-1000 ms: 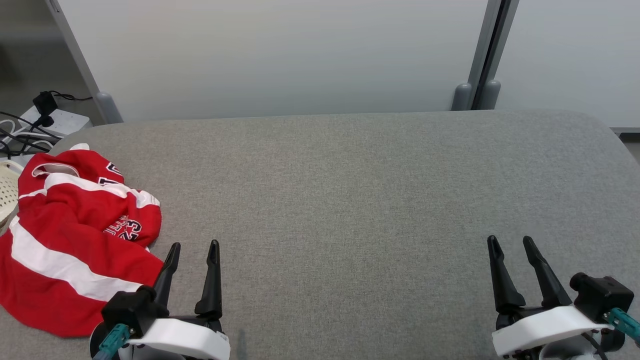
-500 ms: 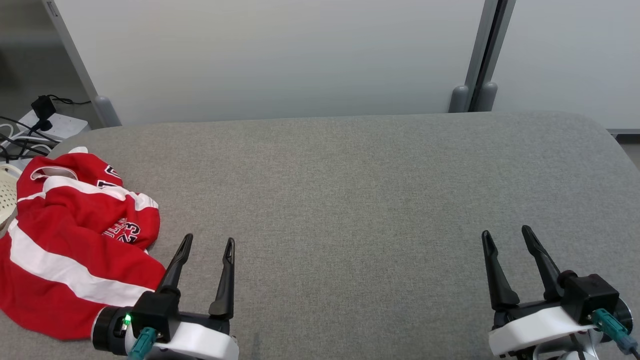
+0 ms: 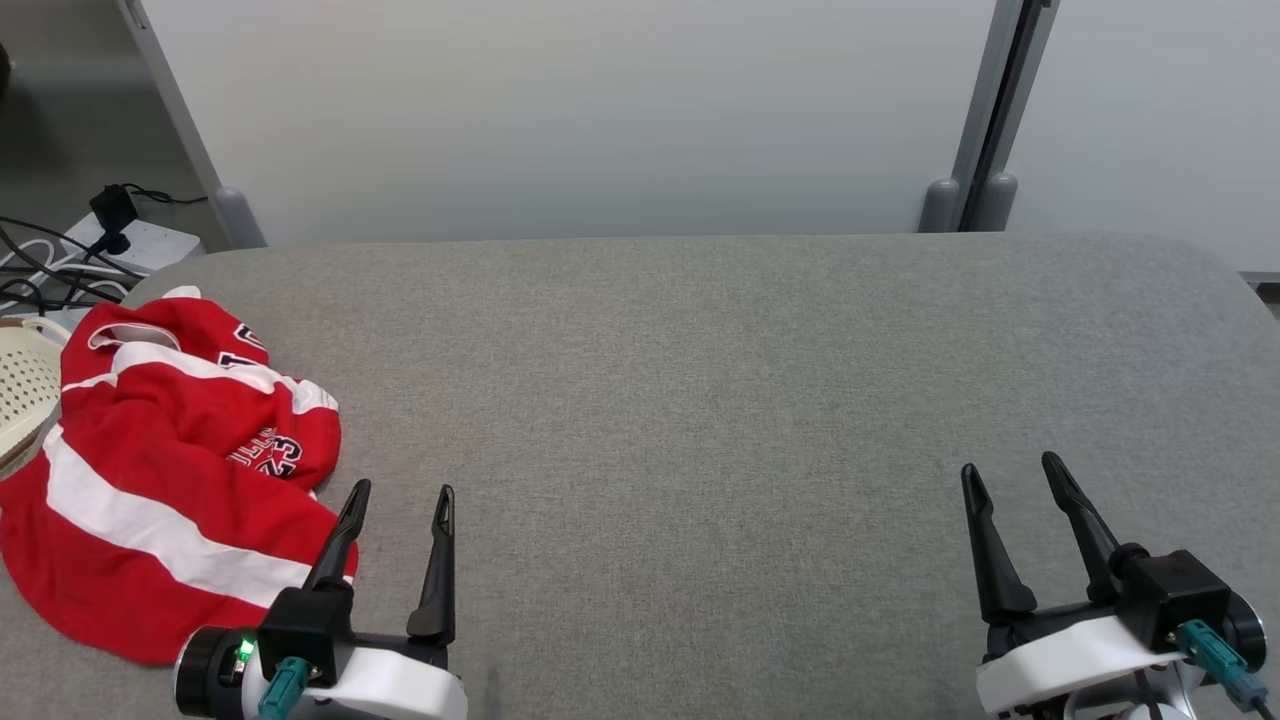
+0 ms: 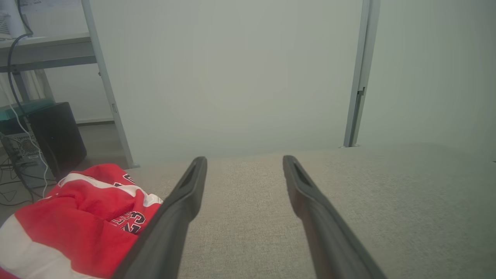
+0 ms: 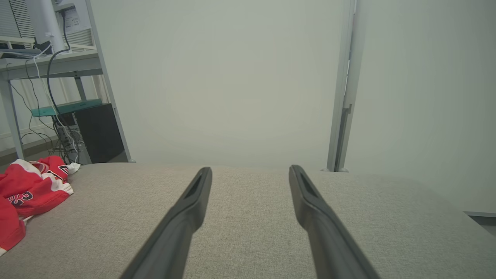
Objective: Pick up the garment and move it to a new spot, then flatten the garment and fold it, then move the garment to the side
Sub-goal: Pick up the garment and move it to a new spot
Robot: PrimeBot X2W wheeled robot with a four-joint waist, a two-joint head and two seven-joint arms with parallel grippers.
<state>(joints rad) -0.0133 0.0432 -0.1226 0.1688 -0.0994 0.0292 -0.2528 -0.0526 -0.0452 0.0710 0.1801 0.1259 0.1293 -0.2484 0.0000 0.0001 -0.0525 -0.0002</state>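
Below, two grippers are held well above a grey padded table [image 3: 700,380], both pointing toward its far edge.

Left gripper [image 3: 404,490]: the jaws are spread wide with only bare table between them. The garment [image 3: 170,470], a red jersey with white bands and dark lettering that includes the number 23, lies in a crumpled heap just beside these jaws, on their outer, left side. It reaches from level with the gripper's base to well ahead of the fingertips. In the head view the outer finger [image 3: 340,530] crosses the edge of the cloth; whether it touches the cloth cannot be told. In the left wrist view the same finger stands in front of the near folds, and the inner finger has grey table on both sides.

Right gripper [image 3: 1008,465]: the jaws are likewise spread wide and hold nothing. The garment lies well apart from them, far to their left across the open table, and in the right wrist view it appears at the left margin.

Surroundings: a pale perforated basket [image 3: 25,385] sits beyond the garment, on the side away from the left jaws, at the table's left end. A white power strip [image 3: 140,240] with dark cables lies on the floor farther ahead and to the left. Pale wall panels [image 3: 580,110] stand ahead of both pairs of jaws, and a grey post [image 3: 985,120] rises ahead of the right jaws.
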